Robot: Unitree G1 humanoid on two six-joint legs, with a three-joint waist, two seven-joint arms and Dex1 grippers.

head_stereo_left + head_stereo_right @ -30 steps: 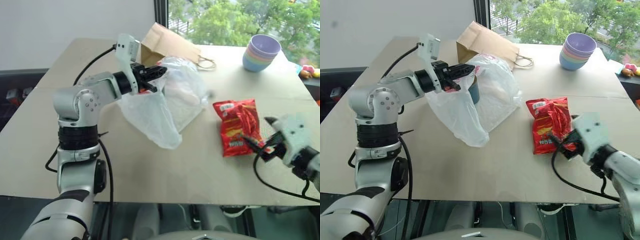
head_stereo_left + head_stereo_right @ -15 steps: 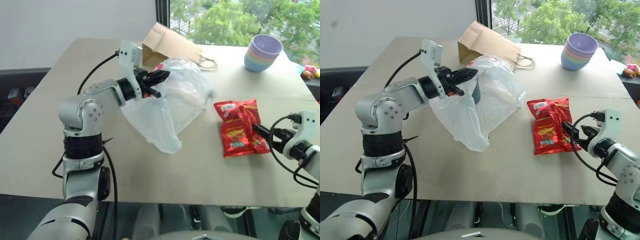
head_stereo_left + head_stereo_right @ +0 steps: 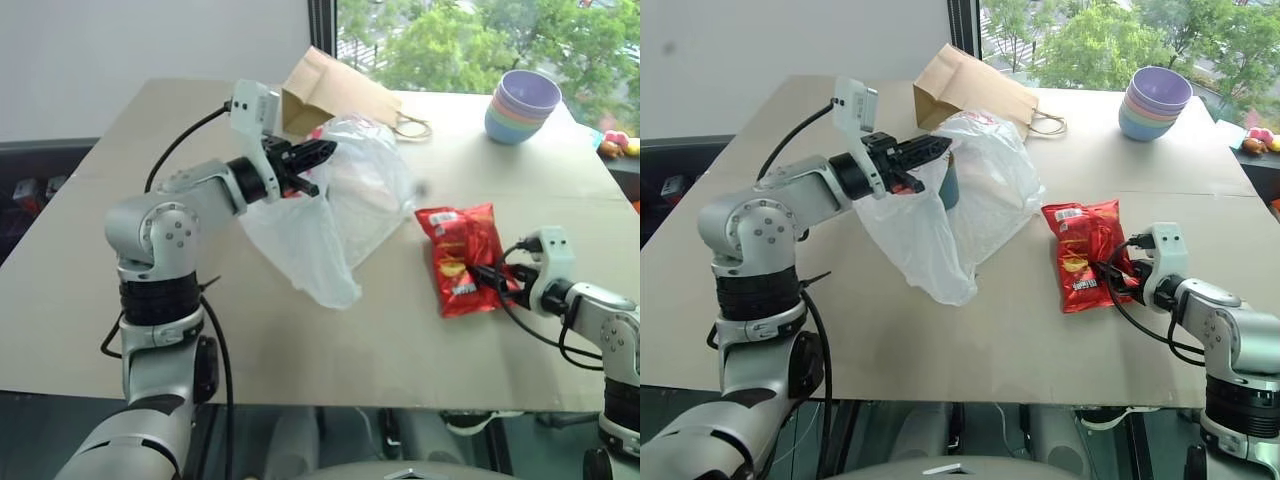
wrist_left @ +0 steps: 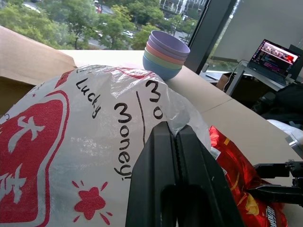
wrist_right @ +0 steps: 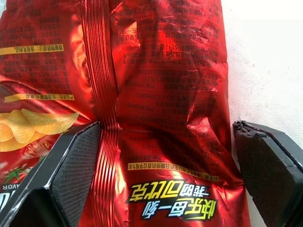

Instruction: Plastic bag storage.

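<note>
The plastic bag [image 3: 330, 215], translucent white with red print, hangs crumpled from my left gripper [image 3: 318, 152], which is shut on its upper edge above the table [image 3: 300, 330]. A dark mug [image 3: 950, 180] shows through the bag beside the fingers. In the left wrist view the shut fingers [image 4: 161, 156] press against the printed film [image 4: 71, 142]. My right gripper [image 3: 490, 280] is open at the near edge of the red snack packet [image 3: 458, 255]. In the right wrist view one finger [image 5: 71, 165] lies over the packet [image 5: 161, 85], the other beside its edge.
A brown paper bag [image 3: 330, 90] sits behind the plastic bag. A stack of pastel bowls [image 3: 522, 105] stands at the far right. The table's front edge runs well to the near side of my right gripper.
My right gripper has come down and forward to the snack packet's near edge, and the packet has shifted slightly. My left gripper still holds the bag in the same place.
</note>
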